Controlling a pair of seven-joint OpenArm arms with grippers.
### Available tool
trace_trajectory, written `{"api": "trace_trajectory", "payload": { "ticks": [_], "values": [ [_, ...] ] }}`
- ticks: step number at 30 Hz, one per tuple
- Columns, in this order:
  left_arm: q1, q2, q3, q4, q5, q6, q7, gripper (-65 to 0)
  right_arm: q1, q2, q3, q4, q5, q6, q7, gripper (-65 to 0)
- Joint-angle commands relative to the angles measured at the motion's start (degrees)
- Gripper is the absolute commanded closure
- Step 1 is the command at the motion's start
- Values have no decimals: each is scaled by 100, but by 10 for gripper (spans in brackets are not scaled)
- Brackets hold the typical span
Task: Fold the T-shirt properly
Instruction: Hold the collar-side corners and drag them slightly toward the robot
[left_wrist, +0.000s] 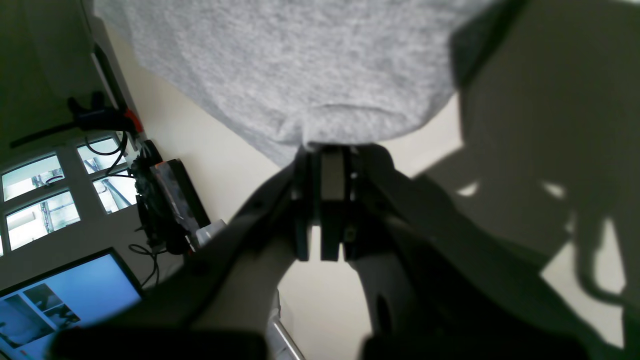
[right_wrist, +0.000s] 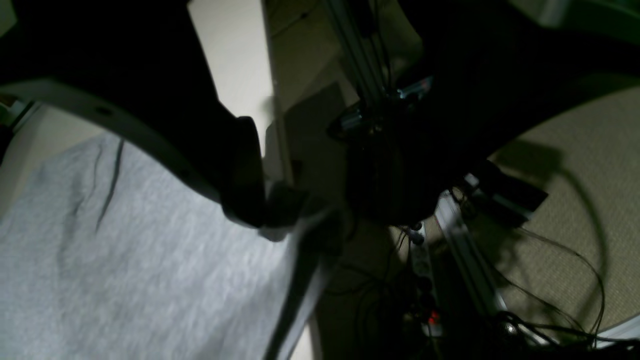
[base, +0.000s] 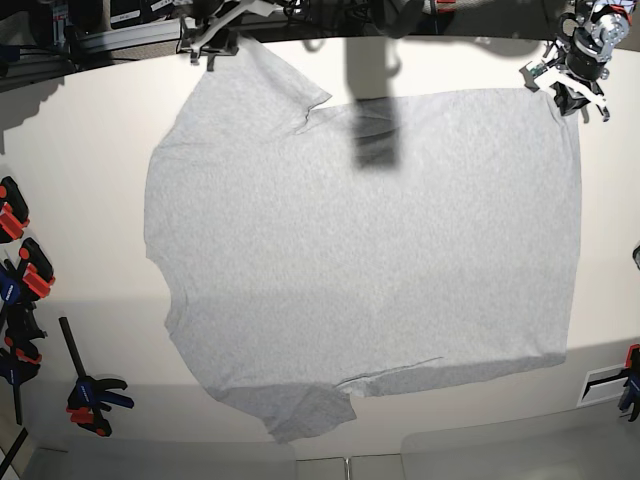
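We found the left gripper (left_wrist: 325, 150) closed on the T-shirt (left_wrist: 300, 70): in the left wrist view its dark fingers (left_wrist: 305, 165) met at a pinched edge of the grey cloth, which bunched into a small fold right at the tips. In the base view that same gripper (base: 572, 88) sat at the shirt's far corner on the picture's right, touching the hem corner.

The right gripper (right_wrist: 280, 210) we saw pressed against an edge of the T-shirt (right_wrist: 125, 260) in the right wrist view, with a dark finger (right_wrist: 245, 175) lying over the cloth where it curled up. We judged it open around the fabric, though that view was dim and blurred. In the base view this gripper (base: 212, 40) stood at the shirt's far sleeve on the picture's left.

The T-shirt (base: 360, 260) itself lay spread flat, plain grey side up, across most of the white table (base: 80, 200), its two sleeves toward the picture's left and its hem toward the right. A dark rectangular shadow crossed the shirt near its far edge. A slight crease ran along the shirt's near edge.

Left of the shirt, at the table's edge, we noticed several clamps with orange and black handles (base: 20, 260), and one blue-handled clamp (base: 90, 392) nearer the shirt's near sleeve. In the left wrist view, a lit monitor (left_wrist: 65, 300) showed beyond the table, well apart from the shirt.
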Motion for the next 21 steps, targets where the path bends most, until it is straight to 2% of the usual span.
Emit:
{"api": "trace_trajectory", "payload": {
  "ticks": [1,4,6,11,15,21],
  "values": [
    [63,-37,37,-2,-48,-275,-26,0,-48,31,-33,63,-229,-170,20,-344],
    [63,-37,37,-2,-48,-275,-26,0,-46,33,-138,63,-588,-610,-127,-344],
    [63,-37,37,-2,-48,-275,-28,0,-46,31,-153,63,-601,-723,-144,-344],
    [63,-37,37,-2,-48,-275,-28,0,-46,33,-153,63,-595,-708,-127,-344],
    [63,-37,37,-2,-48,-275,-28,0,-46,33,-153,63,-494,-507,-66,-344],
    [63,-37,37,-2,-48,-275,-28,0,144,31,-157,52,-474,-507,-15,-338]
  ]
}}
